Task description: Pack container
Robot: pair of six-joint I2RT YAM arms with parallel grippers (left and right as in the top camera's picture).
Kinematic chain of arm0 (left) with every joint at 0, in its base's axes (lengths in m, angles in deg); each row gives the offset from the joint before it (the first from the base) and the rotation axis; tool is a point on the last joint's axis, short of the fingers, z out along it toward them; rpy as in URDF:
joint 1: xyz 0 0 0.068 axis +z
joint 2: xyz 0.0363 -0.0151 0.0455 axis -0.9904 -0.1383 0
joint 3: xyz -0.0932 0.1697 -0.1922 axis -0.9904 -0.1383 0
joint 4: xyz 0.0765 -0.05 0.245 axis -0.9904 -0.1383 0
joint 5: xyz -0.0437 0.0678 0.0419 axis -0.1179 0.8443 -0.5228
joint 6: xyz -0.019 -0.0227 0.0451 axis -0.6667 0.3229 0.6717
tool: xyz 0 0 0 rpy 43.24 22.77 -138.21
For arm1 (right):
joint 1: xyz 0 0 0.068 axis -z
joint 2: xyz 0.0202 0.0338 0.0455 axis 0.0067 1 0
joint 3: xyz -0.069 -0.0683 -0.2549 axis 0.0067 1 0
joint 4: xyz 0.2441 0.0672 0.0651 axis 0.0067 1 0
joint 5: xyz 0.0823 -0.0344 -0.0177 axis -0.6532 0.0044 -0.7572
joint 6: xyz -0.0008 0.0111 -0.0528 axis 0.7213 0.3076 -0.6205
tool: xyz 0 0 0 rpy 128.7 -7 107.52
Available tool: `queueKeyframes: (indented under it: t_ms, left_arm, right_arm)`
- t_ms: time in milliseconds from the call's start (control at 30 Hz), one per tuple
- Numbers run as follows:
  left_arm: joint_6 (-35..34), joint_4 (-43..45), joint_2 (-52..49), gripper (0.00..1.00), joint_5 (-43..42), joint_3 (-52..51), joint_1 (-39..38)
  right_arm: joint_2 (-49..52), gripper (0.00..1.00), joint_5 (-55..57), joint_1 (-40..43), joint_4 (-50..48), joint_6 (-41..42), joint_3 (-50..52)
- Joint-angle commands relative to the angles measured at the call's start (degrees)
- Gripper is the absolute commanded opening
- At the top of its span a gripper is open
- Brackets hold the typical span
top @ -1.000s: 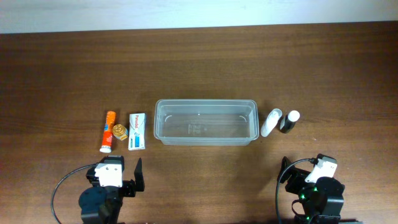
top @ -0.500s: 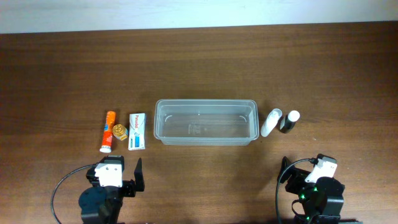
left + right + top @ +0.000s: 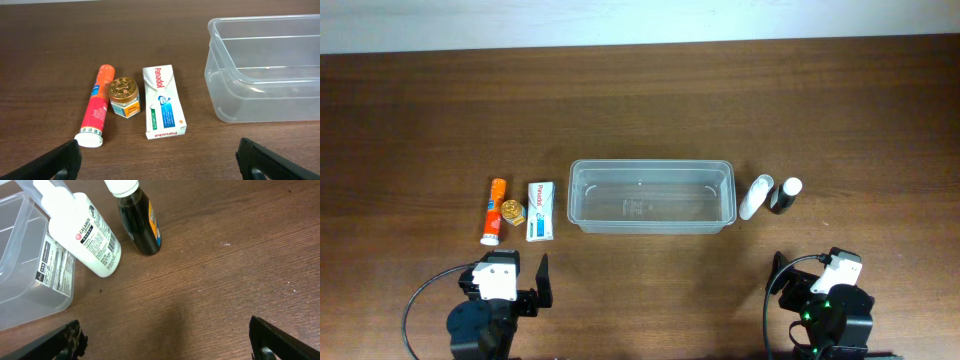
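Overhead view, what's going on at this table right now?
Nothing is being handled. The clear container sits empty in the middle. To its left are an orange tube, a small gold-lidded jar and a Panadol box; to its right, a white bottle and a dark bottle. The left gripper and the right gripper are open, clear of every item, so packing has not begun.

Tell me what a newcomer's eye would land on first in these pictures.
The clear container sits empty at the centre of the table, the biggest thing in view. To its left, an orange tube, a gold-lidded jar and a Panadol box sit in a row. To its right, a white Calamine bottle and a dark bottle stand side by side.
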Motion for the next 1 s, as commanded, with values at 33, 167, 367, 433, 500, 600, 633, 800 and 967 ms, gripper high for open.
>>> queueKeyframes:
  t_ms: [33, 167, 367, 433, 500, 600, 633, 800, 967]
  left_arm:
    - [0.7, 0.3, 0.7, 1.00, -1.0, -0.4, 0.2]
    - [0.7, 0.3, 0.7, 1.00, -1.0, -0.4, 0.2]
    - [0.7, 0.3, 0.7, 1.00, -1.0, -0.4, 0.2]
    - [0.7, 0.3, 0.7, 1.00, -1.0, -0.4, 0.2]
    - [0.7, 0.3, 0.7, 1.00, -1.0, -0.4, 0.2]
    - [0.7, 0.3, 0.7, 1.00, -1.0, -0.4, 0.2]
    - [0.7, 0.3, 0.7, 1.00, -1.0, -0.4, 0.2]
    - [0.7, 0.3, 0.7, 1.00, -1.0, -0.4, 0.2]
    - [0.7, 0.3, 0.7, 1.00, -1.0, -0.4, 0.2]
  right_arm:
    - [-0.5, 0.98, 0.0, -0.3, -0.1, -0.4, 0.5]
    - [-0.5, 0.98, 0.4, -0.3, -0.2, -0.4, 0.5]
    - [-0.5, 0.98, 0.1, -0.3, -1.9, -0.4, 0.5]
    - [-0.5, 0.98, -1.6, -0.3, -2.5, -0.4, 0.5]
    - [-0.5, 0.98, -3.9, -0.3, -6.1, -0.3, 0.5]
    - [-0.5, 0.98, -14.6, -0.3, -13.7, 3.3, -0.1]
    - [-0.3, 0.98, -17.9, -0.3, -15.8, 3.3, -0.9]
    - [5.4, 0.98, -19.3, -0.3, -16.1, 3.8, -10.5]
    - [21.5, 0.98, -16.9, -0.3, -9.7, 0.3, -28.4]
